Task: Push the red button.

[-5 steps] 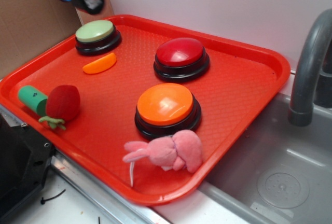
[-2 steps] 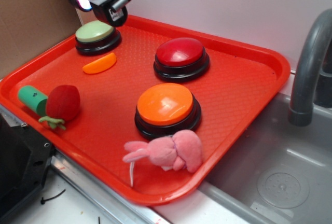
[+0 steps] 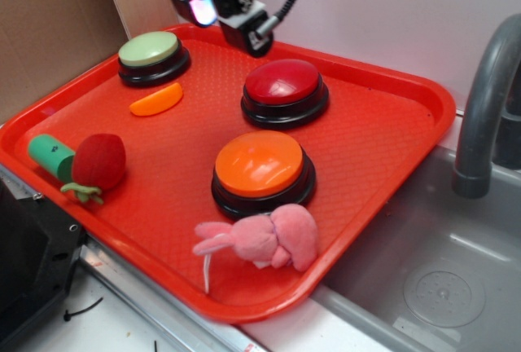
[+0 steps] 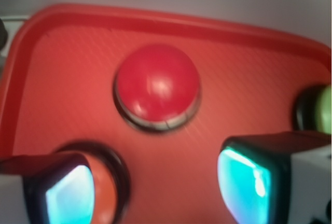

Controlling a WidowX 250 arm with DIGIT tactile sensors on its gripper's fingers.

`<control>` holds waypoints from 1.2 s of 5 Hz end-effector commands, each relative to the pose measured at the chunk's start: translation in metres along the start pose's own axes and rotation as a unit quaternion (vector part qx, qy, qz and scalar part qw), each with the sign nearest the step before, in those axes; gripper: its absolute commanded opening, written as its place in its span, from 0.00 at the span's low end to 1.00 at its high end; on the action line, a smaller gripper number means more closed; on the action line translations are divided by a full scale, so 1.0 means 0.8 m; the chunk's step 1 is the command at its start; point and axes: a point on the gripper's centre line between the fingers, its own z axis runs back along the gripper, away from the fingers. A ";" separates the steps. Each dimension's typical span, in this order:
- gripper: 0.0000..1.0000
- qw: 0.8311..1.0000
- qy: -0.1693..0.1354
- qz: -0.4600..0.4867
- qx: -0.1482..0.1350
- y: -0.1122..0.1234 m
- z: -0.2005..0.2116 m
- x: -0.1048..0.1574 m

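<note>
Exterior view, left to right: pale green domed button [image 3: 149, 49] at upper left of the red plastic tray [image 3: 391, 148]; black claw [image 3: 236, 18] hanging top centre, fingers spread, empty; glossy dark-red domed button on black base [image 3: 283, 83] just right of it, centre frame, untouched.

Red tray [image 3: 391, 136] beside a grey sink [image 3: 423, 279]. On the tray: red button [image 3: 284, 83] at back, orange button [image 3: 260, 165] nearer front, green button [image 3: 151, 49] at back left, orange slice [image 3: 156, 100], strawberry [image 3: 98, 163] touching a green cylinder [image 3: 50, 155], pink plush bunny [image 3: 264, 238] at front edge.
</note>
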 end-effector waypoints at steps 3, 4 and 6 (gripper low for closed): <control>1.00 1.000 0.013 -0.013 -0.012 0.019 -0.068 0.044; 1.00 1.000 0.028 -0.006 -0.014 0.020 -0.080 0.043; 1.00 0.999 0.044 -0.007 -0.019 0.015 -0.092 0.036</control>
